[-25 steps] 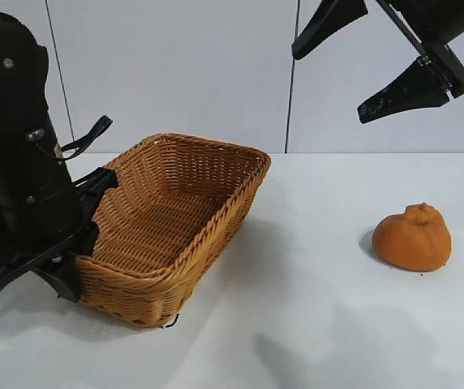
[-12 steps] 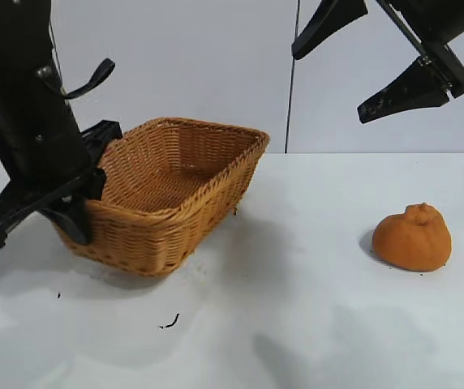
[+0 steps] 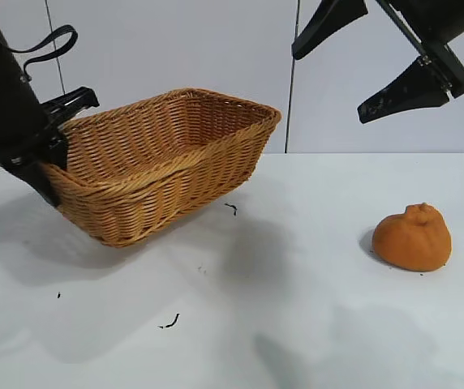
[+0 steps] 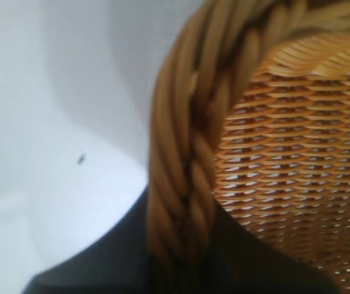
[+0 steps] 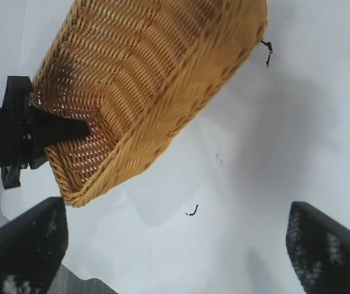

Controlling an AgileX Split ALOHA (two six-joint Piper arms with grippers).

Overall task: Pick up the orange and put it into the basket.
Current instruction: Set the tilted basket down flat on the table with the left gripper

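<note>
The orange (image 3: 412, 237) lies on the white table at the right in the exterior view, untouched. The tan wicker basket (image 3: 163, 158) hangs tilted in the air at the left, clear of the table. My left gripper (image 3: 52, 146) is shut on its braided rim at the left end; the rim (image 4: 184, 184) runs between the jaws in the left wrist view. The basket also shows in the right wrist view (image 5: 156, 79). My right gripper (image 3: 362, 61) is open and empty, high above the table at the upper right, well above the orange.
The white table (image 3: 297, 324) carries a few small dark scraps (image 3: 170, 322) in front of the basket. A pale wall stands behind.
My left gripper has lifted the basket off the table, up and to the left, tilting it. The orange and the right gripper have not moved.
</note>
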